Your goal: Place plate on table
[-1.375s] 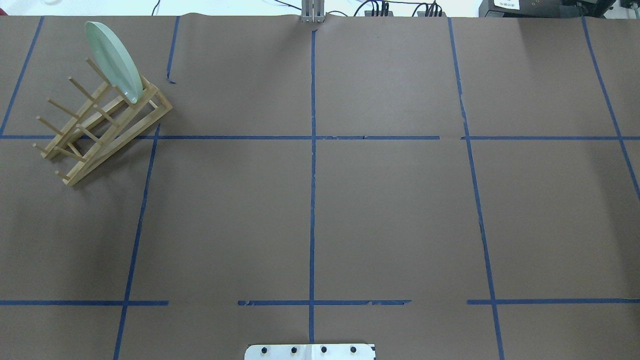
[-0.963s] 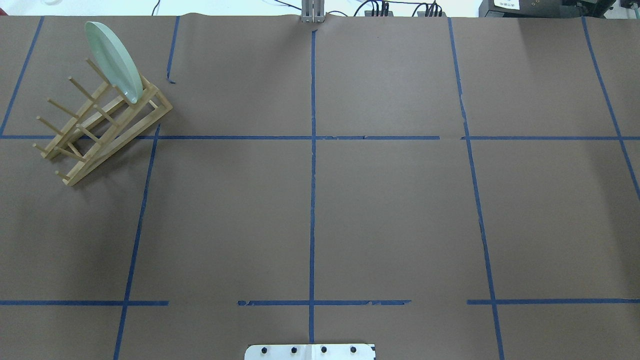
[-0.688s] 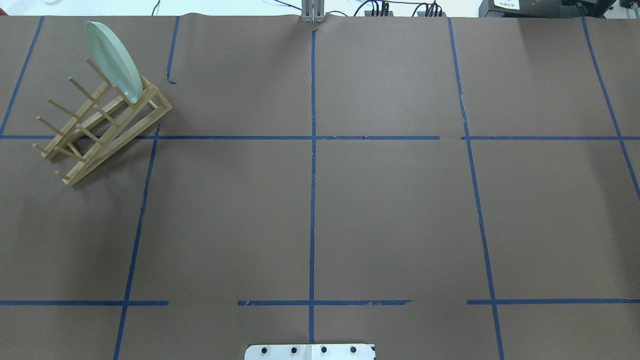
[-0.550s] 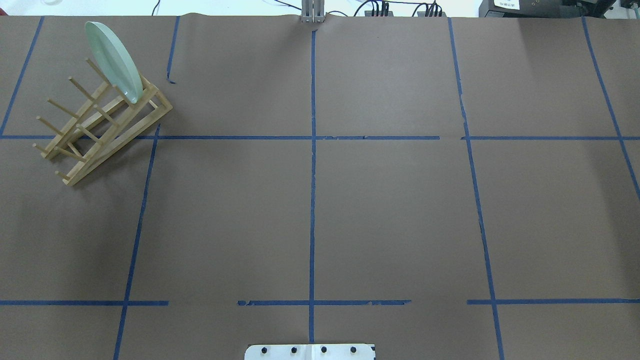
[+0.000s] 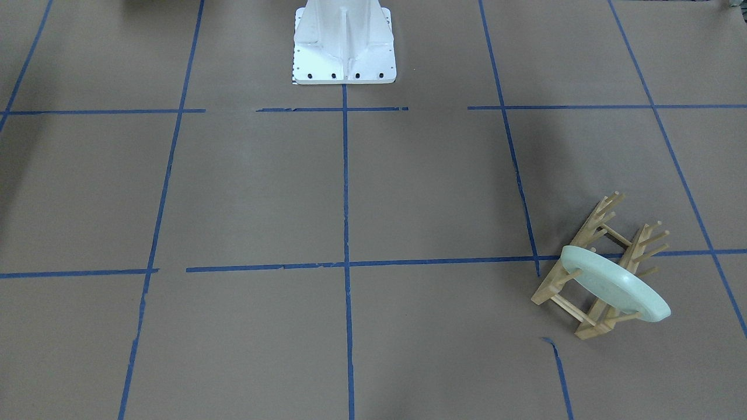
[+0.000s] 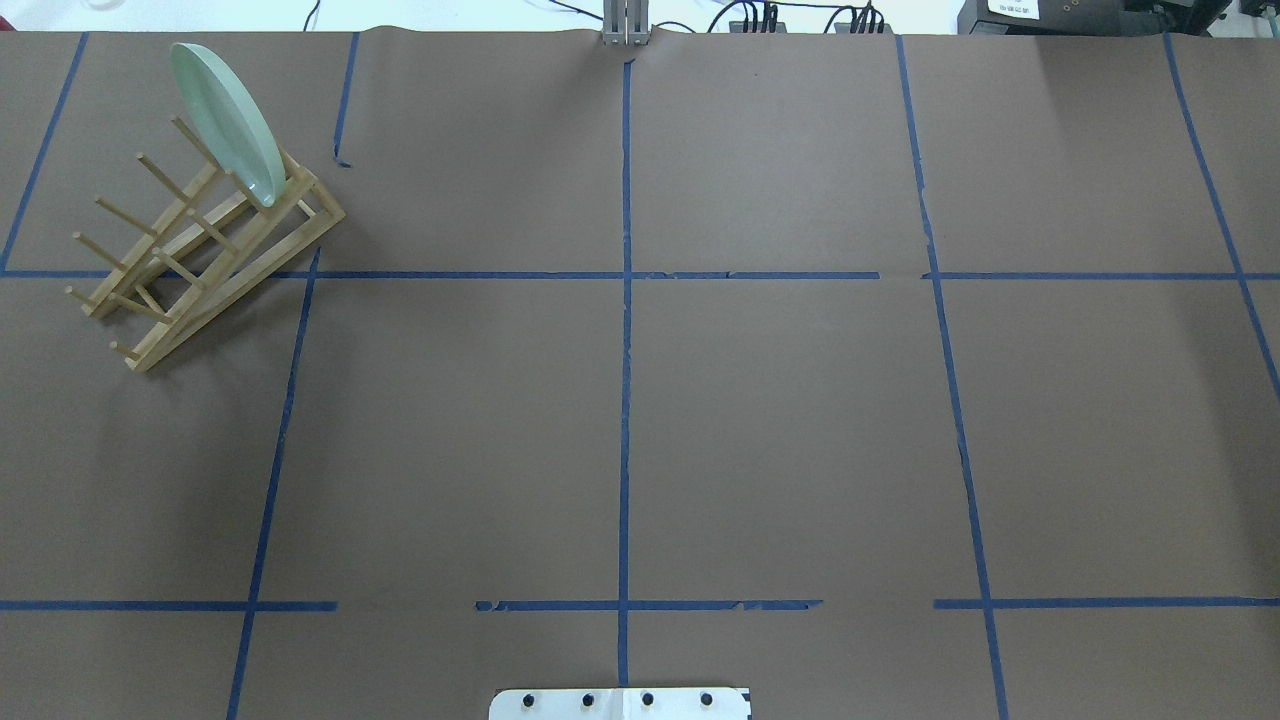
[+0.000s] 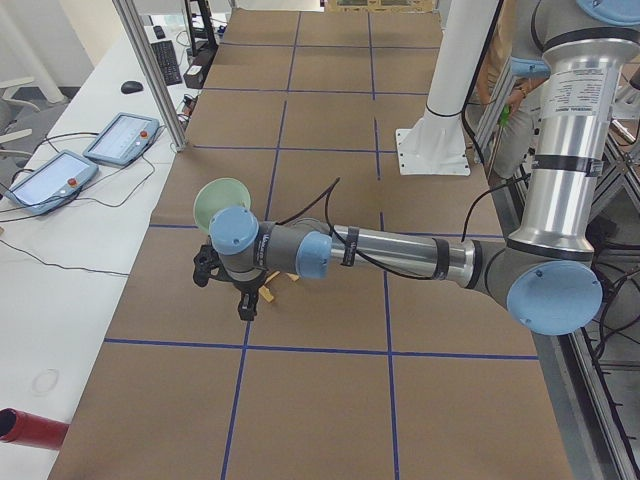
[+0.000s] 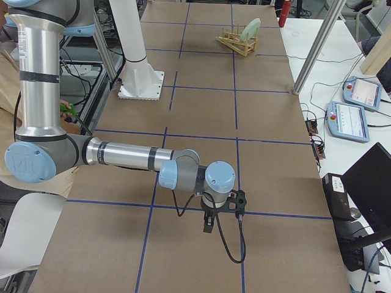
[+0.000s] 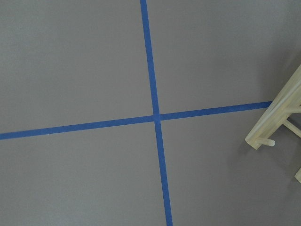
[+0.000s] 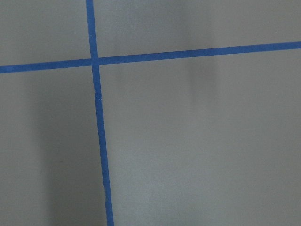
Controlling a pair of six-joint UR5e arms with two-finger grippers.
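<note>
The pale mint-green plate (image 6: 228,122) stands on edge in the end slot of the wooden peg rack (image 6: 200,262) at the table's far left; it also shows in the front-facing view (image 5: 615,286). The brown table (image 6: 780,420) bears a grid of blue tape. My left gripper (image 7: 245,305) shows only in the exterior left view, above the table just in front of the plate (image 7: 220,200); I cannot tell whether it is open or shut. My right gripper (image 8: 208,224) shows only in the exterior right view, far from the plate (image 8: 252,28); its state cannot be told.
The white robot base (image 5: 344,46) stands at the table's near edge. The left wrist view shows a rack corner (image 9: 277,122) beside a tape crossing. Tablets (image 7: 120,140) and cables lie on the white bench past the table's far edge.
</note>
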